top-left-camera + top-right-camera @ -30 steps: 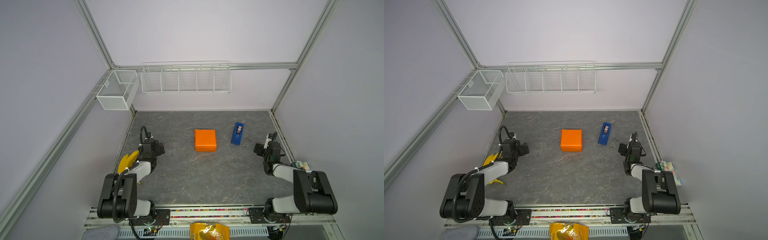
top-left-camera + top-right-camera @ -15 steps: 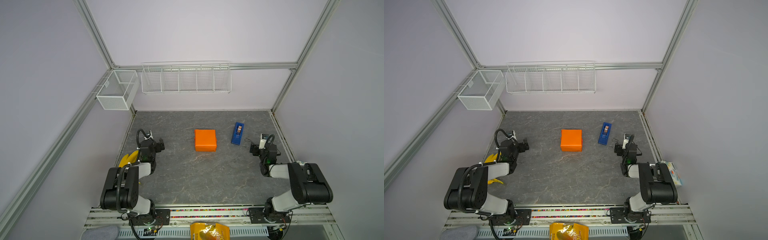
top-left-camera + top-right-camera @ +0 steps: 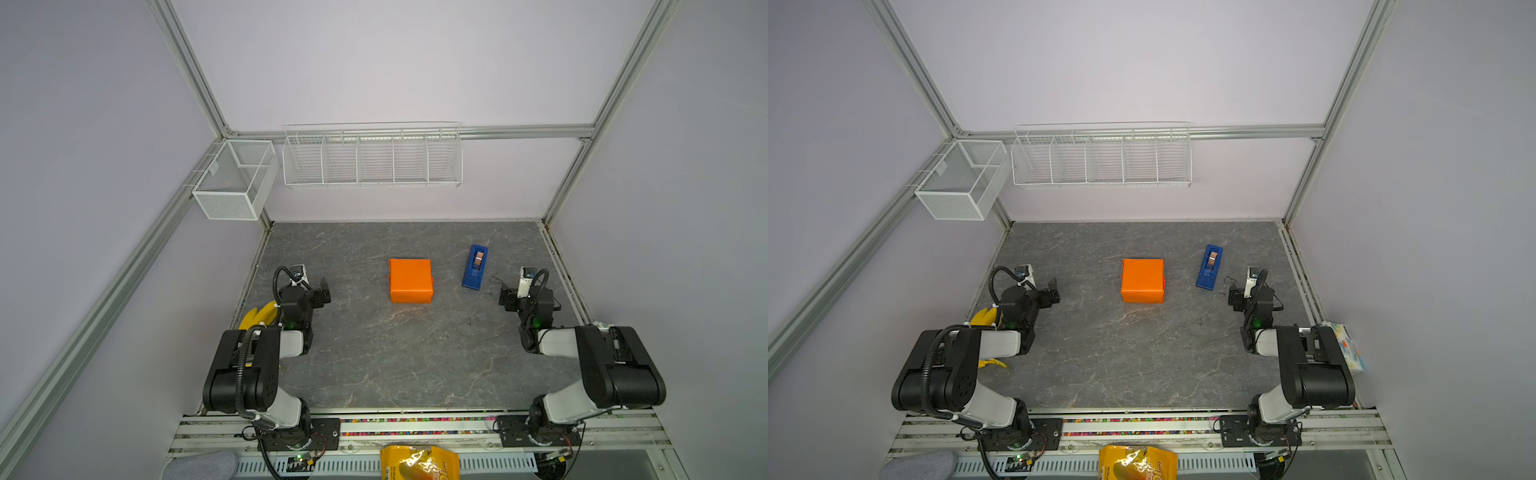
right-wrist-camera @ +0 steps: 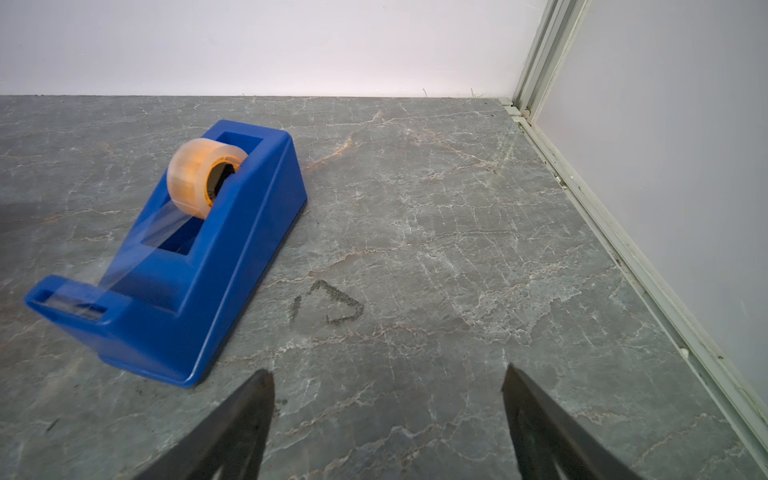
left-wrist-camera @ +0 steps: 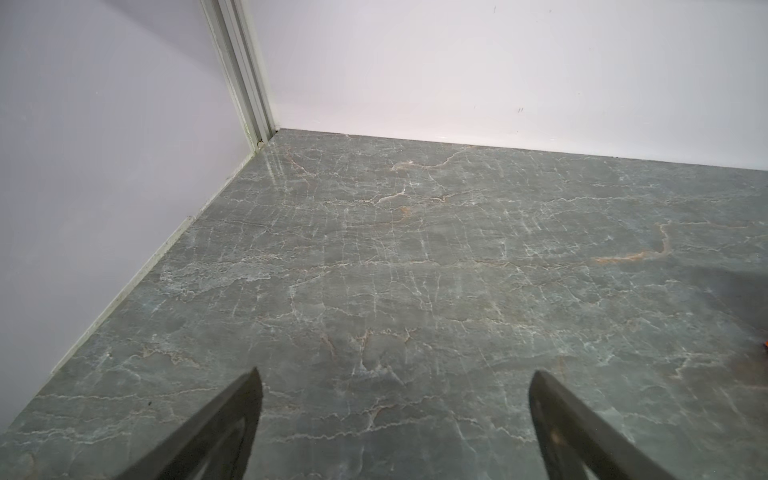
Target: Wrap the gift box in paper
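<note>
Orange paper [image 3: 410,279] wraps gift box [image 3: 1142,281], centre of table [image 3: 374,357].

Pretty clearly a robotics lab test cell, not anyone's home or office. The whole thing is boxed in by aluminium frame posts [image 3: 194,79] with plain pale wall panels [image 3: 395,62] on three sides, nothing decorative anywhere. Two robot arms, the left arm [image 3: 266,374] and the right arm [image 3: 615,374], are bolted onto a metal rail [image 3: 415,427] along the front edge of a grey stone-look bench [image 3: 374,365]. Exposed cables [image 3: 240,374] run along them and a bare circuit board [image 3: 305,457] sits out front. A white wire rack [image 3: 372,158] and a mesh basket [image 3: 232,183] hang off the frame at the back.
</note>
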